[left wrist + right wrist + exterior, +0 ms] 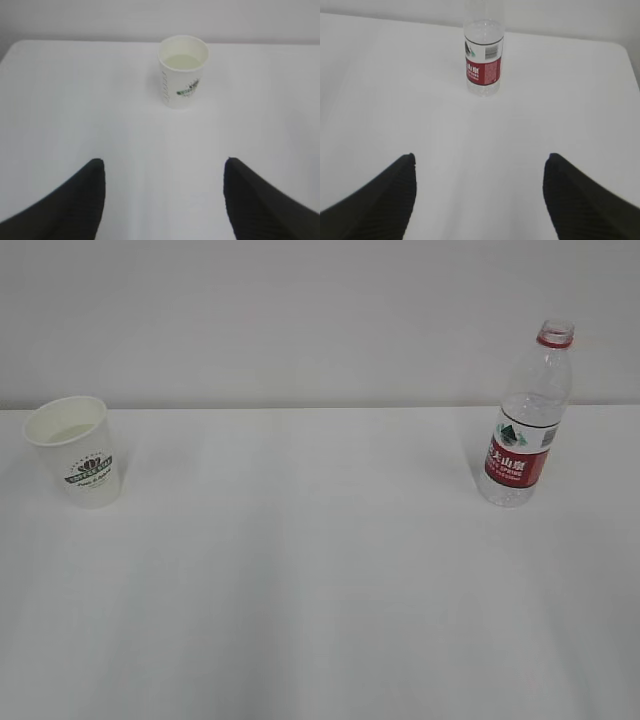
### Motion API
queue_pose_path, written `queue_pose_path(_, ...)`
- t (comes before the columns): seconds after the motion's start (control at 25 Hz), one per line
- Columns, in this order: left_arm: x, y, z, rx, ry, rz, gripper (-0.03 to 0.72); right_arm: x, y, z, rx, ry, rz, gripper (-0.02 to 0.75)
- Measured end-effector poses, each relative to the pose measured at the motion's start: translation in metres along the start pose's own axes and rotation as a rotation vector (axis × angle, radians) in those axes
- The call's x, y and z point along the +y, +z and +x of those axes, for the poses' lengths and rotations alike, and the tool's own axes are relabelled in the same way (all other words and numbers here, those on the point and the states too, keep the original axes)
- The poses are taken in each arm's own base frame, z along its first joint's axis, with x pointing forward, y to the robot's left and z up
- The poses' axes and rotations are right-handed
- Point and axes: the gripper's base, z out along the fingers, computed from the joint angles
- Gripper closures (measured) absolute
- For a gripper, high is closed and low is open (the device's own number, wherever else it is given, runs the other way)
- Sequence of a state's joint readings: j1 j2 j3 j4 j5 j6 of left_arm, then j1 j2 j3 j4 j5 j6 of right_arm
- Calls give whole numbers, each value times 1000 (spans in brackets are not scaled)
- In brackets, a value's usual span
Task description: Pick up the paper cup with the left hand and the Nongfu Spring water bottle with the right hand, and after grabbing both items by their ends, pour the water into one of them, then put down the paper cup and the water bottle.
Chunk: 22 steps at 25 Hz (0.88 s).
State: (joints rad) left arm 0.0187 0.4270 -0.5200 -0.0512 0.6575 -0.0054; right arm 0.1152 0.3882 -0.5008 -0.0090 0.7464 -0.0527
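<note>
— The table [320, 640] takes up most of the exterior view, plain white. What's the biggest thing on it?

— The Nongfu Spring water bottle [524, 420], standing upright at the right of that frame, uncapped as far as I can see. I'd say it's light and its ribbed plastic will give under a squeeze, so a firm hold on the lower body around the red label seems safest. Too hard and it could buckle.

— And the paper cup [76, 448]?

— Upright at the far left of the frame, well apart from the bottle. Thin paper, so soft and easy to crush. From the left wrist view there seems to be a shallow pool of the water [183, 61] in it, which would steady it slightly. I'd take it low on the wall, gently.

— The grippers?

— Neither shows in the exterior view. In the wrist views the left gripper [164, 172] and the right gripper [479, 170] both have their jaws spread wide with nothing between them, each well short of its object.

— Anything you can't make out?

— The bottle's top is cut off at the upper edge of the right wrist view, its water level is hard to read, and the cup's print is too small.
</note>
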Motion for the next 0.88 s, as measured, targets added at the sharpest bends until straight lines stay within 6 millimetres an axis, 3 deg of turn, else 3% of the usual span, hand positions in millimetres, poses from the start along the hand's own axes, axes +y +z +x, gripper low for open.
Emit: queue_pose_path(0.88, -12, -10, 33, 390, 0, 138, 154, 1, -7, 27, 324, 29, -7, 145)
